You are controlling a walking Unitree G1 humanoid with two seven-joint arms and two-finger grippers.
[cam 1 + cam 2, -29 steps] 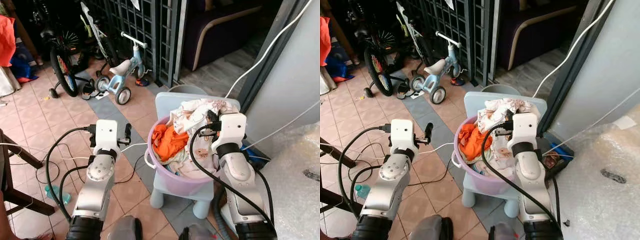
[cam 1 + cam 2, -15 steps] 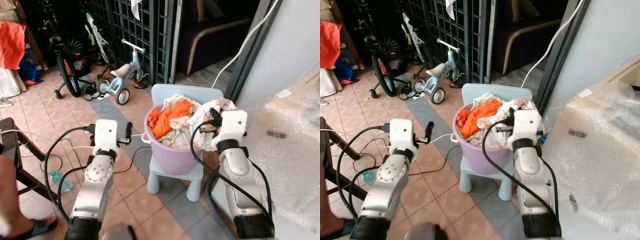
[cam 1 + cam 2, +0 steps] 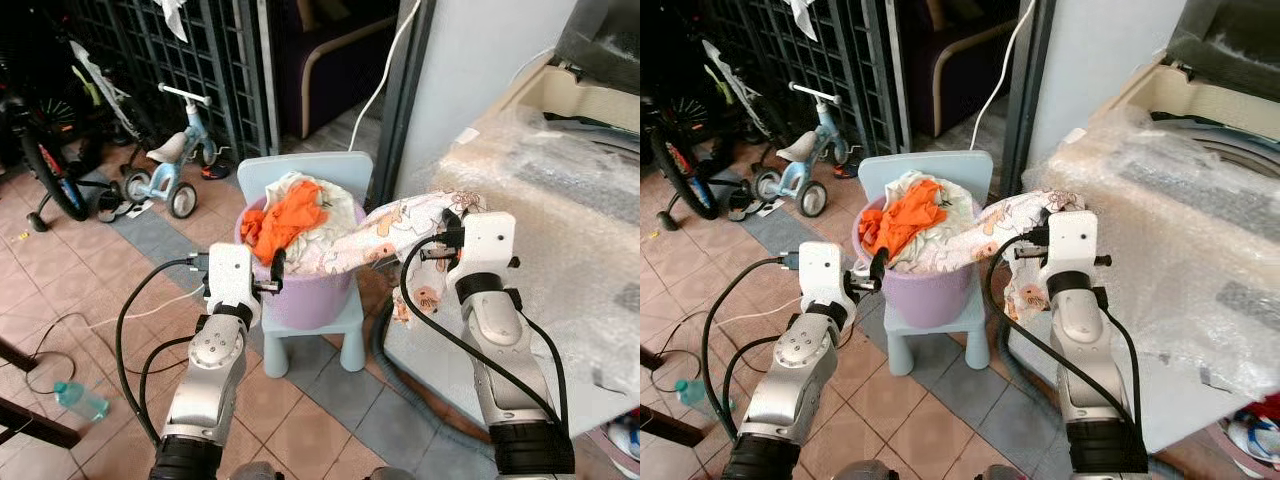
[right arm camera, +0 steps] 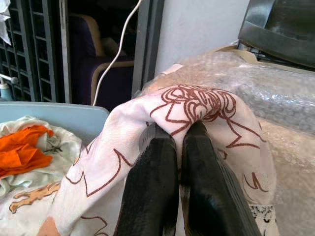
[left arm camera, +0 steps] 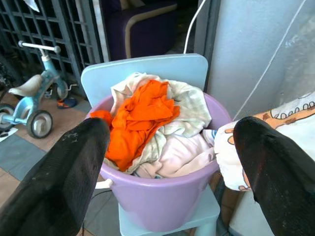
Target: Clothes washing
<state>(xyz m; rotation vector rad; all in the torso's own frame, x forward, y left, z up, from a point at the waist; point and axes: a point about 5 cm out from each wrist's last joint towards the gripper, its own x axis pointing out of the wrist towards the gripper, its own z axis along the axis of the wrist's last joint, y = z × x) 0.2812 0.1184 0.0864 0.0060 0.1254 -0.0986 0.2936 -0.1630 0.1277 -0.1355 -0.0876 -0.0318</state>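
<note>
beside bubble-wrapped washer (image 3: 560, 190), right hand (image 4: 178, 147) stretches printed cloth (image 3: 385, 235) out of the basin.

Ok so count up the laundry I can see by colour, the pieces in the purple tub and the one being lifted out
Orange: 1, the orange garment on top of the purple tub.
Pale cream or checked: 1, the cream cloth under it.
Pink: 1, the pink piece in front.
White with cartoon print: 1, the printed cloth shut in the right tool.
Total: 4 distinguishable; more may be buried.

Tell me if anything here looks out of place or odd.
Nothing is damaged or spilled. The printed cloth stretches from the bucket on the chair to the shut right claw, half out. The left claw waits open near the bucket.
</note>
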